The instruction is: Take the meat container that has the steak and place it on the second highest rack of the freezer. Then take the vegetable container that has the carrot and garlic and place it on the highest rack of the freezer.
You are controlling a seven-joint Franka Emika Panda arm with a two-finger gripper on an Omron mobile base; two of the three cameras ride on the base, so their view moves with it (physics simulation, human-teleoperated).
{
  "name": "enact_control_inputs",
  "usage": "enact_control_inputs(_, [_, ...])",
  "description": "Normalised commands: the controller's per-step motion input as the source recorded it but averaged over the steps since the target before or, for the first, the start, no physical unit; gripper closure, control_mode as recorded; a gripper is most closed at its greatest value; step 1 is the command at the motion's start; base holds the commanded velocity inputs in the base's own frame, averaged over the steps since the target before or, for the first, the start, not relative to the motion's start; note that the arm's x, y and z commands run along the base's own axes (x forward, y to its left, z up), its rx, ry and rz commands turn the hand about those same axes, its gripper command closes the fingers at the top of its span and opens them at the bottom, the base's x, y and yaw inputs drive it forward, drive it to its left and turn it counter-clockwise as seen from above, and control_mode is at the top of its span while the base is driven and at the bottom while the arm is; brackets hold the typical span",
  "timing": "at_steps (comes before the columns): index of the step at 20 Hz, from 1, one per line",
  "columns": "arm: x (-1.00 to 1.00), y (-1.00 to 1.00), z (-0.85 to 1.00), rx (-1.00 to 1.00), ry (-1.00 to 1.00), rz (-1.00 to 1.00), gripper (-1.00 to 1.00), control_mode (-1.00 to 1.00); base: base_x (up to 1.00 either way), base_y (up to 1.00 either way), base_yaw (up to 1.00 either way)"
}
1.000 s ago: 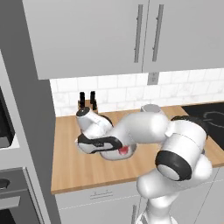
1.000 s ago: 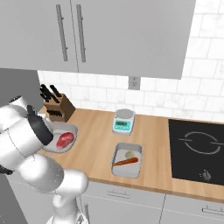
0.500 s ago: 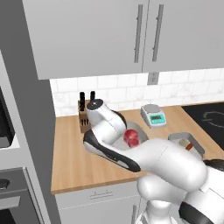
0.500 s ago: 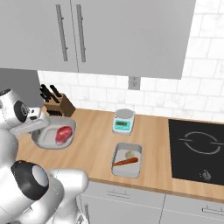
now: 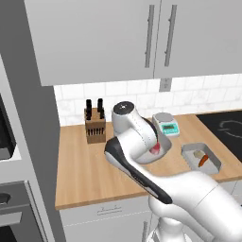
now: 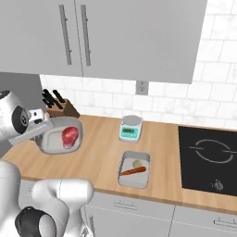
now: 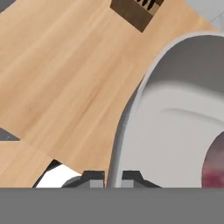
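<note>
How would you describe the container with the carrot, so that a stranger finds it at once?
On the wooden counter, just left of the black cooktop, lies a shallow grey rectangular tray. It holds a thin orange carrot and a pale garlic bulb, unlike the round grey pan with red steak.

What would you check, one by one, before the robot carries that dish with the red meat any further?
1. Grip on the rim: the gripper is shut on the meat container, rim between its tips. Ok.
2. Container lifted off the counter: ok.
3. Steak inside the container: ok.
4. Container level: it looks tilted in the right base view; not ok, worth watching.
5. Knife block close behind the container: apart, ok.
6. Vegetable container with carrot waiting on the counter: ok.
</note>
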Motion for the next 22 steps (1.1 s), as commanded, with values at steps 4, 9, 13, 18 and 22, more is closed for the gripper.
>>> enact_control_inputs(4, [0.00, 0.00, -0.01, 0.00, 0.00, 0.00, 1.00, 1.00, -0.16, 0.00, 0.01])
enact_control_inputs(9, [0.00, 0.00, 0.00, 0.00, 0.00, 0.00, 1.00, 1.00, -1.00, 0.00, 0.25])
enact_control_inputs(13, [0.00, 0.00, 0.00, 0.00, 0.00, 0.00, 1.00, 1.00, -1.00, 0.00, 0.31])
enact_control_inputs(18, [0.00, 0.00, 0.00, 0.00, 0.00, 0.00, 1.00, 1.00, -1.00, 0.00, 0.26])
enact_control_inputs(22, [0.00, 0.00, 0.00, 0.00, 0.00, 0.00, 1.00, 1.00, -1.00, 0.00, 0.24])
